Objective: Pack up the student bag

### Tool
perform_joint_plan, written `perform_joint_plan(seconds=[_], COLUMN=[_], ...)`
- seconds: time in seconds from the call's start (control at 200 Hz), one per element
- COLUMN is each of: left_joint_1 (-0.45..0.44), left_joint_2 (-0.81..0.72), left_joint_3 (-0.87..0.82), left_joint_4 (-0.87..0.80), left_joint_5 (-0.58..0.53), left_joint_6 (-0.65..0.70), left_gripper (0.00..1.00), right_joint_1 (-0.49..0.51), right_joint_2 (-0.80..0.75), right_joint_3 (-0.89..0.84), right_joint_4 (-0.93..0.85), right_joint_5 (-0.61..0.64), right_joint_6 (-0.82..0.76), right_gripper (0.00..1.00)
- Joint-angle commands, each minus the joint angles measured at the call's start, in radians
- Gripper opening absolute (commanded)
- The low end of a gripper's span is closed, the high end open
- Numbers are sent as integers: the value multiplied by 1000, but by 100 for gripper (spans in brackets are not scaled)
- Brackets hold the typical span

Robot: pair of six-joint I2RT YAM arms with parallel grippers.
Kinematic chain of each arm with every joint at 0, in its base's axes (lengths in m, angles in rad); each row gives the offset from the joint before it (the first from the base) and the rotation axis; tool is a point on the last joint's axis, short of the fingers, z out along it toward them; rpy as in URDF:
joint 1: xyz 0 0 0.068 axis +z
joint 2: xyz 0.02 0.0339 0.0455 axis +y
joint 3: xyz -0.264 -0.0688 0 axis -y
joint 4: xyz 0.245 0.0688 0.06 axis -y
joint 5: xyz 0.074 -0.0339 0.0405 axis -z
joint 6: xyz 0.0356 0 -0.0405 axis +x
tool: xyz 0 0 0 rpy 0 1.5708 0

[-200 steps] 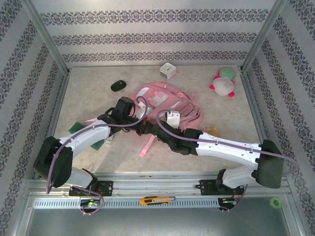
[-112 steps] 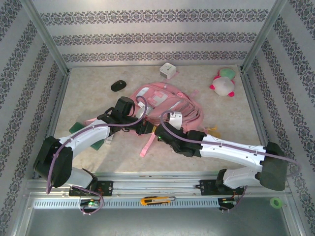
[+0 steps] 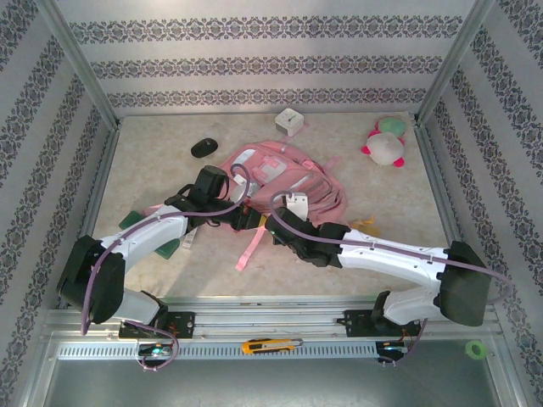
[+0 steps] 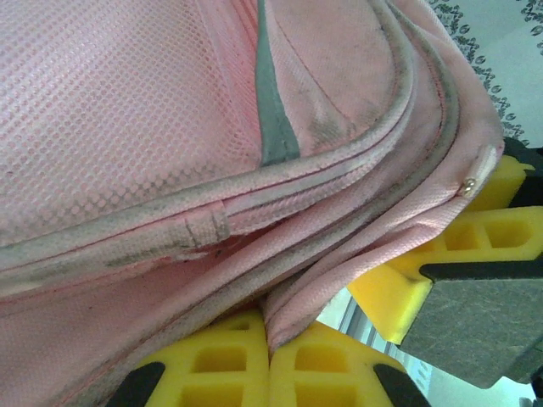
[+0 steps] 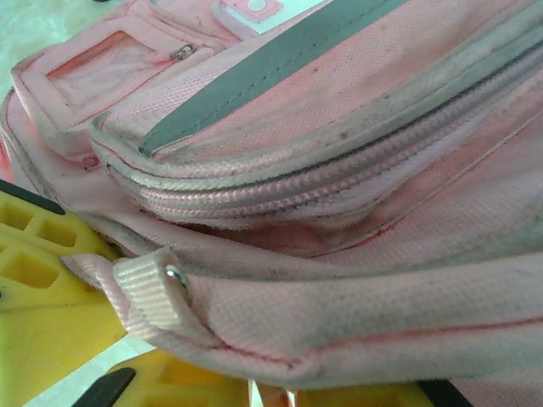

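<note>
Bag point(image 3: 284, 170) mid-frame, lower edge under arms point(image 3: 386, 254), nipped in closed jaws of left gripper point(image 4: 268, 360), right gripper point(image 5: 267, 392) still closing on it; mouse point(image 3: 204, 147), box point(image 3: 290, 121), plush point(image 3: 386, 146) above.

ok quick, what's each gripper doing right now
left gripper: closed, pinching a fold of the student bag
right gripper: slightly open, closing on fabric at the student bag's edge

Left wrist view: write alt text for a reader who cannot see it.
The left pincer pinches a fold of the pink student bag between yellow fingers at the bottom edge. Mesh fabric, a grey stripe and soiled zip seams spread above.
</note>
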Motion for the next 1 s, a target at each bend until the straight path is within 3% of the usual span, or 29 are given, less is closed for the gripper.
perform_joint_plan(seconds=[0.0,0.115,0.285,0.56,0.719,0.874,0.994], left_joint_1=[15,21,38,61,61,61,61], left_joint_2=[-79,-83,-97,-110,-107,-104,-110], left_joint_3=[23,20,31,31,31,28,17], left_joint_4=[70,66,-29,-139,-143,-120,-105], left_joint_5=[85,72,-4,-145,-153,-105,-101], left_joint_6=[-54,-54,3,79,91,71,16], left_gripper=[0,0,0,0,0,0,19], right_joint_1=[-9,-14,-56,-204,-282,-294,-286], right_joint_2=[25,12,-71,-208,-273,-284,-265], right_joint_3=[16,19,-24,-117,-175,-207,-232], right_joint_4=[-23,-81,-118,-133,-118,-55,6], right_joint_5=[-58,-21,-41,-261,-347,-432,-501], right_joint_6=[-50,-40,-64,-182,-202,-213,-195], right_gripper=[11,0,0,0,0,0,0])
